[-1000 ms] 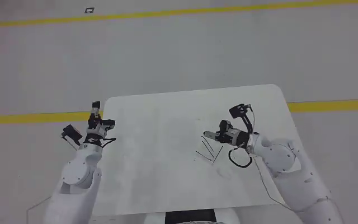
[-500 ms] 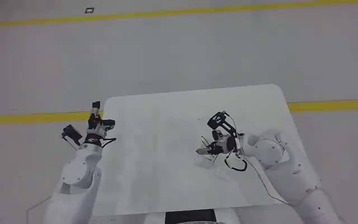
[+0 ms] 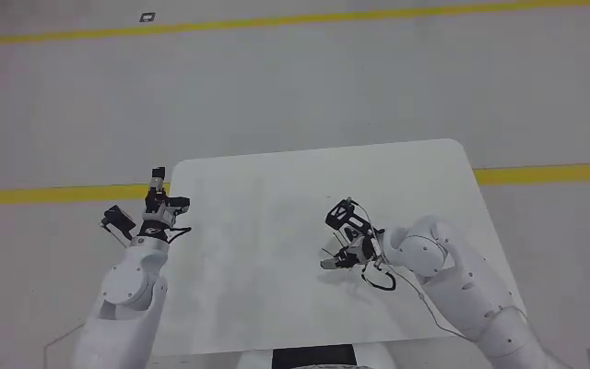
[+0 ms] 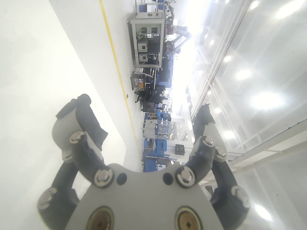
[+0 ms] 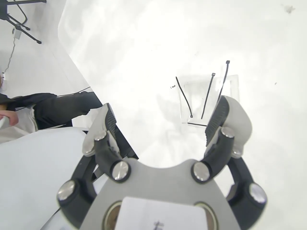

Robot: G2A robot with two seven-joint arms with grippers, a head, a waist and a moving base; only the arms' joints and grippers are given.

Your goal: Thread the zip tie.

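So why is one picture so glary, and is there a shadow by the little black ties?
Left wrist view: bright ceiling lamps flare behind the open left gripper, washing the hall white. Right wrist view: light is even; the thin black plastic zip ties show plainly on the white table, with just a faint grey shadow beside them.
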